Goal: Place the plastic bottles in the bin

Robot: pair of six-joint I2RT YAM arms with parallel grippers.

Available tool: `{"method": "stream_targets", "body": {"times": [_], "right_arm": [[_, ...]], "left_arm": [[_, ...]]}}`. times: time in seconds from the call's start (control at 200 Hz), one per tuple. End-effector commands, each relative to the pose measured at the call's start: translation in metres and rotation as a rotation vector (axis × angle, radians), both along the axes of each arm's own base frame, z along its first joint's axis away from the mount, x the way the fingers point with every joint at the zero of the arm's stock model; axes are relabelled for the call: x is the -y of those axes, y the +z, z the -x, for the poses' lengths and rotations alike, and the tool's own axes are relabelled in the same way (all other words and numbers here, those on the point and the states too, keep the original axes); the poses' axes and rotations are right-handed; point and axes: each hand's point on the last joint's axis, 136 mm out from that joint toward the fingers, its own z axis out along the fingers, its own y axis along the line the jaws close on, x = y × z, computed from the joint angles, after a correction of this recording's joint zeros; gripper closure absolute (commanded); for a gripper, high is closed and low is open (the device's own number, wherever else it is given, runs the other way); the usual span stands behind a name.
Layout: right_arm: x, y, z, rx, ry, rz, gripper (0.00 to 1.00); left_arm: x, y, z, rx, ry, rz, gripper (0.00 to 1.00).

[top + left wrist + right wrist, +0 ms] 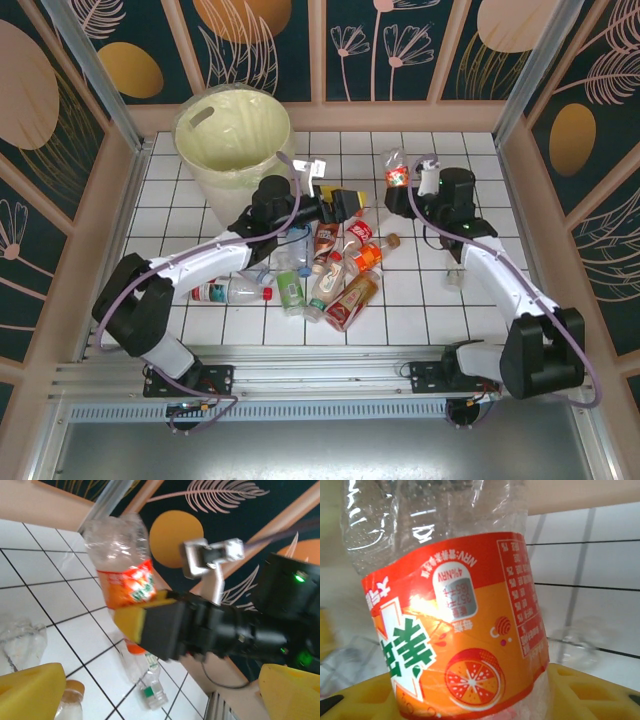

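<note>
My right gripper [412, 180] is shut on a clear plastic bottle [397, 172] with an orange and red label, at the back right of the tiled floor. That bottle [455, 625] stands between the yellow pads [592, 692] in the right wrist view. In the left wrist view the same bottle [125, 565] is seen from the side, held by a yellow pad [131, 622]. My left gripper [338, 200] is open, just left of the held bottle, with nothing between its fingers [30, 690]. More plastic bottles [340, 265] lie piled mid-floor. The bin [232, 130] stands at the back left.
A red-labelled bottle [230, 291] and a green-labelled one [290, 290] lie at the front left of the pile. A loose clear bottle [152, 687] lies on the tiles below the left gripper. Wooden walls enclose the floor on three sides.
</note>
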Motion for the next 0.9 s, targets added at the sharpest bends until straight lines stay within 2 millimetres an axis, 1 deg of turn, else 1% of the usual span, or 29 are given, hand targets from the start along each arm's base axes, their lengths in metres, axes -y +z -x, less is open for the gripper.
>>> {"method": "stream_targets", "body": {"times": [0.0,0.115,0.2,0.3,0.385,0.485,0.56,0.656,0.716,0.826,0.896], "right_arm": [[-0.035,0.02,0.028,0.016,0.187,-0.125,0.45],[-0.05,0.027,0.045,0.027,0.271,-0.181,0.45],[-0.058,0.028,0.054,0.021,0.32,-0.201,0.45],[-0.064,0.026,0.06,0.012,0.352,-0.208,0.45],[-0.07,0.026,0.066,0.007,0.385,-0.221,0.45],[-0.074,0.023,0.07,0.002,0.399,-0.222,0.45],[-0.075,0.021,0.071,-0.002,0.401,-0.22,0.45],[-0.075,0.018,0.072,-0.006,0.395,-0.214,0.45],[-0.075,0.017,0.072,-0.007,0.39,-0.212,0.45],[-0.074,0.014,0.072,-0.009,0.386,-0.21,0.45],[-0.075,0.013,0.073,-0.01,0.385,-0.211,0.45]], "left_arm": [[0.009,0.025,-0.002,0.058,-0.036,0.075,0.01],[0.012,0.028,-0.002,0.099,-0.049,0.076,0.01],[0.013,0.027,-0.004,0.106,-0.047,0.068,0.01],[0.017,0.03,-0.002,0.104,-0.075,0.078,0.03],[0.02,0.029,-0.004,0.092,-0.089,0.082,0.06],[0.021,0.034,-0.004,0.094,-0.091,0.094,0.1],[0.021,0.036,-0.004,0.087,-0.091,0.1,0.13],[0.022,0.04,-0.003,0.079,-0.1,0.111,0.23],[0.022,0.043,-0.002,0.074,-0.108,0.12,0.27],[0.022,0.042,0.0,0.063,-0.113,0.129,0.39],[0.021,0.044,0.002,0.066,-0.114,0.13,0.41]]}}
